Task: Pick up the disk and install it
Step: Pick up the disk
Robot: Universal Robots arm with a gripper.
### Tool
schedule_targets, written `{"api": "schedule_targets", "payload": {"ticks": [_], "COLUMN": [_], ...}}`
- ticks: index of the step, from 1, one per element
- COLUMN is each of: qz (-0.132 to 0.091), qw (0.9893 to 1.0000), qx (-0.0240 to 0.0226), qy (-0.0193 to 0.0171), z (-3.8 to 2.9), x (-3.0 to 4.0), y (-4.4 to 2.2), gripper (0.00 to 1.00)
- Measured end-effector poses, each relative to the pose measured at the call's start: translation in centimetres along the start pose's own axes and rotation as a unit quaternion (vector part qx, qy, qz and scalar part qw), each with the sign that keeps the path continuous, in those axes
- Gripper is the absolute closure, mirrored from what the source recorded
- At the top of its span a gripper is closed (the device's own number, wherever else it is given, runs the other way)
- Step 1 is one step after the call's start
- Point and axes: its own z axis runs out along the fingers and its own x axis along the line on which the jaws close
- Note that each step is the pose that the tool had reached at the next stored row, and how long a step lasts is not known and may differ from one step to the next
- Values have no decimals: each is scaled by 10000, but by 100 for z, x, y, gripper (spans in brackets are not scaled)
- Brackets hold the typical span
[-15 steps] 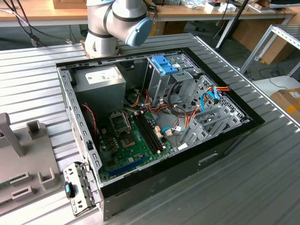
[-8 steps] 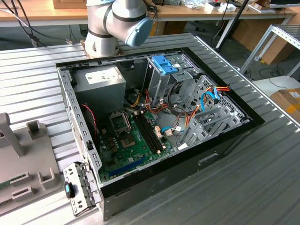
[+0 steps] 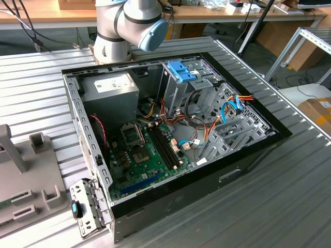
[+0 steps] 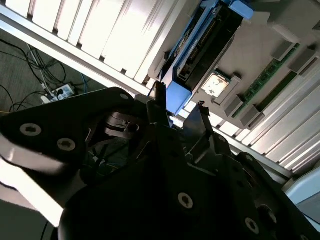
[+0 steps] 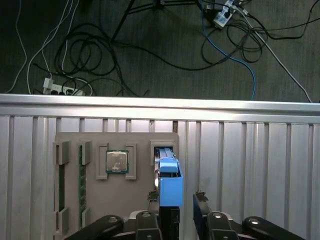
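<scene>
The disk (image 5: 170, 182) stands on edge in a slot of the grey holder (image 5: 135, 192). Its bright blue bracket faces the camera in the first wrist view. In the second wrist view the disk (image 4: 200, 45) shows its dark body, with the blue bracket end nearest my fingers. My gripper (image 5: 176, 196) is open and straddles the blue end, one fingertip close against one side and the other a small gap off the other side. In the second wrist view the gripper (image 4: 179, 102) has the bracket between its two black fingers (image 4: 159, 95).
The holder also carries a processor chip (image 5: 117, 161) and memory sticks (image 5: 82, 180). The open computer case (image 3: 170, 129) lies on the ribbed aluminium table (image 3: 289, 196), its drive cage (image 3: 183, 77) at the back. A small metal bracket (image 3: 85, 206) lies beside the case. Cables cover the floor (image 5: 150, 45).
</scene>
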Motion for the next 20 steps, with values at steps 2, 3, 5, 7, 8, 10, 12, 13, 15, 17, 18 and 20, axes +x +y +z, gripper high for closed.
{"api": "schedule_targets", "payload": {"ticks": [2, 3, 5, 7, 8, 10, 12, 13, 15, 17, 18, 20], "qz": [0, 0, 0, 0, 0, 0, 0, 0, 0, 0, 0, 1], "qw": [10000, 10000, 10000, 10000, 10000, 10000, 10000, 10000, 10000, 10000, 10000, 10000], "qx": [0, 0, 0, 0, 0, 0, -1, 0, 1, 0, -1, 0], "qy": [0, 0, 0, 0, 0, 0, 1, 0, 0, 0, 1, 1], "z": [1, 1, 5, 49, 69, 148, 199, 207, 244, 324, 335, 410], "x": [0, 0, 0, 1, 1, 2, 3, 4, 11, 40, 49, 66], "y": [0, 0, 1, 1, 1, 1, 0, 2, 11, 12, 13, 15], "gripper": [52, 46, 34, 34, 34, 34, 34, 34, 34, 34, 34, 34]}}
